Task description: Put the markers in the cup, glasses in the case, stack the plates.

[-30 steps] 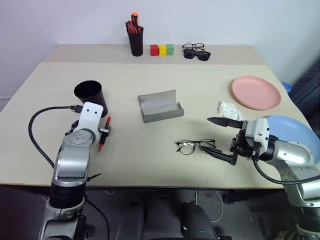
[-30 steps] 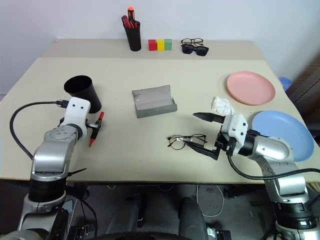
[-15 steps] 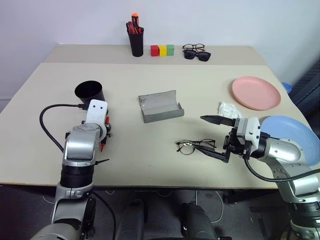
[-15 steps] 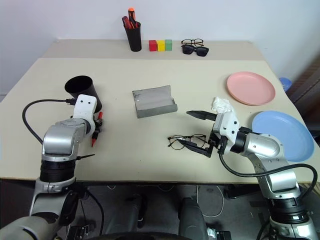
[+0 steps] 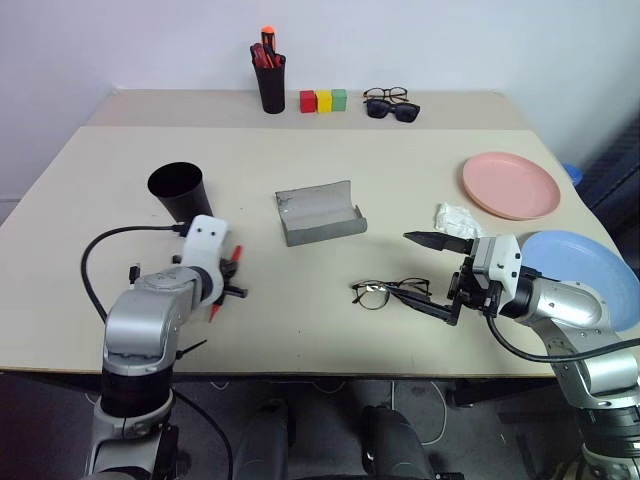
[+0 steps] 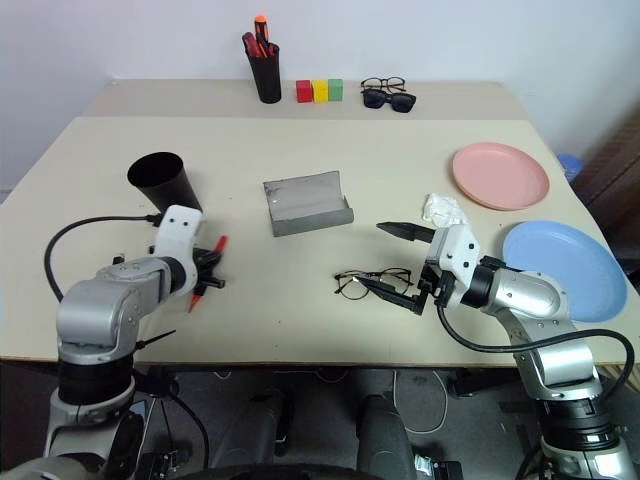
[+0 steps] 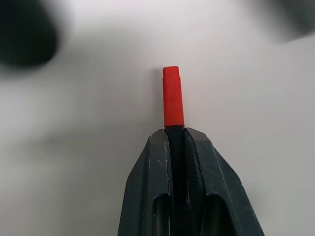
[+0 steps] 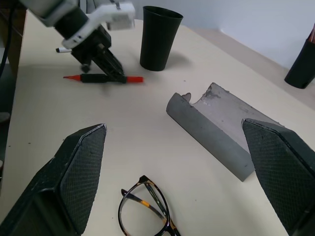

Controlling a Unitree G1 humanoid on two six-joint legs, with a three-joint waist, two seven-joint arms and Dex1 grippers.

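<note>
Now we pinch the marker (image 7: 173, 96) mid-barrel.
Light, stiff and slick, it lies on the tabletop (image 5: 300, 200) at five o'clock of the cup (image 5: 179, 190); left gripper (image 5: 232, 291) clamps it, right gripper (image 5: 425, 275) gapes.

two markers (image 6: 205, 271), two plates (image 6: 500, 175), three cubes (image 6: 319, 91), three spectacles (image 6: 374, 283)
</note>
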